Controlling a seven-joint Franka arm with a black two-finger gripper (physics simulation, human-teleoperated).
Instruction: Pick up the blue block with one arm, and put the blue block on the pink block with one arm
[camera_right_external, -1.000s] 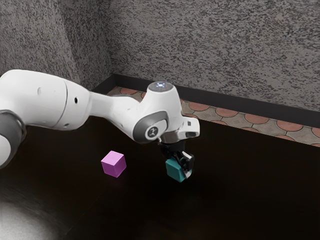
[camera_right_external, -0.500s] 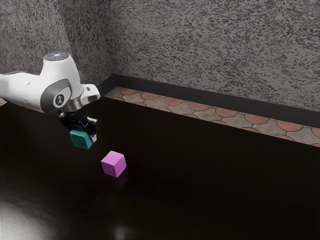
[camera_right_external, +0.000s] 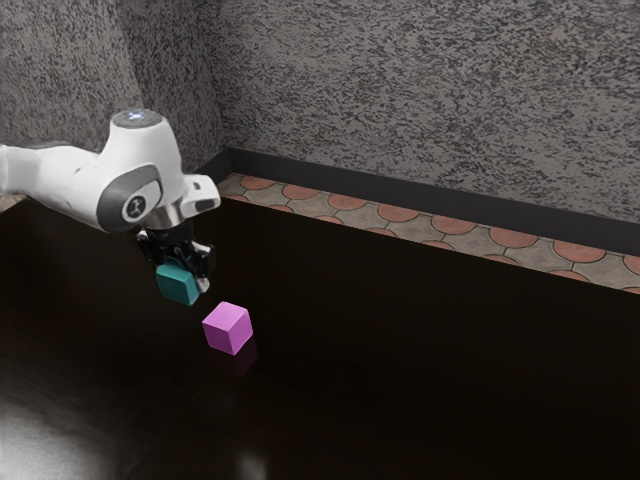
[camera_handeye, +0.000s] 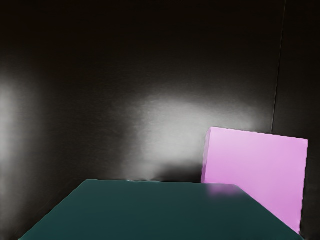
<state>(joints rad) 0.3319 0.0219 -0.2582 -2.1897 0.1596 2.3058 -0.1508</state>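
- Your gripper (camera_right_external: 181, 272) is clenched on the blue block (camera_right_external: 178, 287), with a black finger on each side of it, so that's a proper grasp. Heads up: the block renders more teal than blue.
- The blue block hangs in the air, clear of the table (camera_right_external: 430, 350), tucked right under the hand.
- The pink block (camera_right_external: 227, 328) sits flat on the table with its top face in full view.
- In the exterior view, the held block is higher than the pink block and toward the exterior view's left of it. It's near but not touching, and you can see a gap between the two.
- Your arm (camera_right_external: 80, 185) comes in from the exterior view's left, white with a grey joint, hand pointing down at the table.
- In the wrist view, the blue block (camera_handeye: 155, 212) is the big dark-teal slab right under the hand. The pink block (camera_handeye: 256, 172) pokes out past one corner of it, down on the table (camera_handeye: 125, 75).
- So from the hand camera the pink block is off to one side of the held block, not squarely under it.
- On the far side of the table there's a strip of orange-brown tiled floor (camera_right_external: 480, 235) and a speckled grey wall (camera_right_external: 420, 90).
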